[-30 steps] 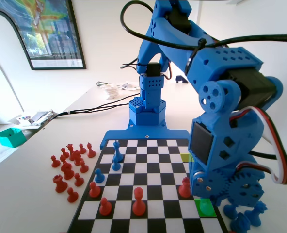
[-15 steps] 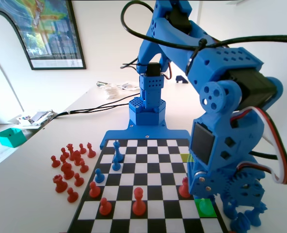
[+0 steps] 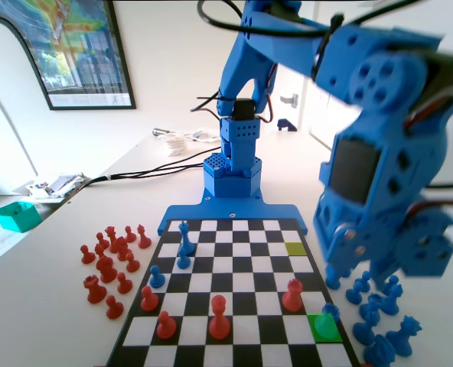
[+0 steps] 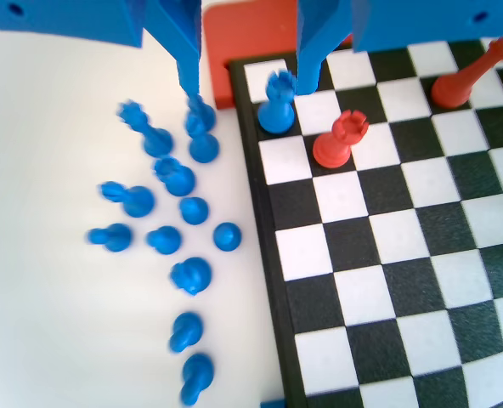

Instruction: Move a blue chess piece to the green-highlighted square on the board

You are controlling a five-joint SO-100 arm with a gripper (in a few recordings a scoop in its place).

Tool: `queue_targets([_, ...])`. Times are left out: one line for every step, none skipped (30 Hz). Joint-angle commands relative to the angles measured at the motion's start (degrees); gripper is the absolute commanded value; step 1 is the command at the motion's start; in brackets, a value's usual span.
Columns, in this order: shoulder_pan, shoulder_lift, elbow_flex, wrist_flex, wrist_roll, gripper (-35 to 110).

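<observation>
**Rook standing on target square; tool open above it**

The blue chess piece [image 3: 331, 310] stands upright on the green-highlighted square [image 3: 323, 327], in the near right corner area of the board [image 3: 234, 340] in the fixed view. Its base sits near the middle of that square. In the wrist view the same piece [image 4: 277, 104] occupies a square in the corner of the board [image 4: 273, 280], with a red piece [image 4: 341, 140] on the diagonally adjoining square.

The tool [image 4: 247, 81] hangs above with its jaws spread apart and nothing between them. The piece lies directly below the right-hand jaw in the wrist view, off the centreline of the gap. In the fixed view the tool [image 3: 340, 277] is raised and blurred, up and slightly right of the piece.

Judgement: placement looks complete. Any retreat should go straight up, since the right-hand jaw is nearest the piece's head. The spare blue pieces [image 4: 175, 221] crowd the tabletop [image 4: 56, 255] just beside the board edge.
</observation>
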Motion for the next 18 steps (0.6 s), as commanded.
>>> queue_targets([-1.2,12.0,1.0,3.9,-1.8,13])
queue_targets([-1.4,13.4,1.7,5.0,-3.2,13])
queue_targets([-1.6,14.8,2.5,6.0,-4.4,12])
queue_targets([-1.8,16.6,3.3,6.9,-5.4,10])
queue_targets([-1.7,18.3,3.9,8.1,-6.6,9])
queue_targets([-1.6,19.9,4.1,9.4,-7.7,8])
queue_targets([-1.2,21.4,4.3,10.4,-8.6,7])
queue_targets([-0.9,22.9,4.3,11.3,-9.7,6])
queue_targets([-0.5,24.4,4.3,12.6,-10.8,5])
queue_targets([-0.1,26.1,4.4,13.6,-11.8,5])
queue_targets([0.3,27.7,4.5,14.7,-12.8,3])
queue_targets([0.6,29.4,4.7,15.8,-14.2,2])
queue_targets([1.0,31.4,5.4,16.5,-15.6,1])
queue_targets([1.4,33.4,6.9,16.2,-16.4,1])
queue_targets([1.9,35.6,8.1,15.4,-16.7,1])
queue_targets([2.5,37.6,8.7,15.3,-17.3,1])
queue_targets([3.1,39.5,9.0,15.8,-18.0,1])
queue_targets([3.6,41.3,9.1,17.0,-19.2,1])
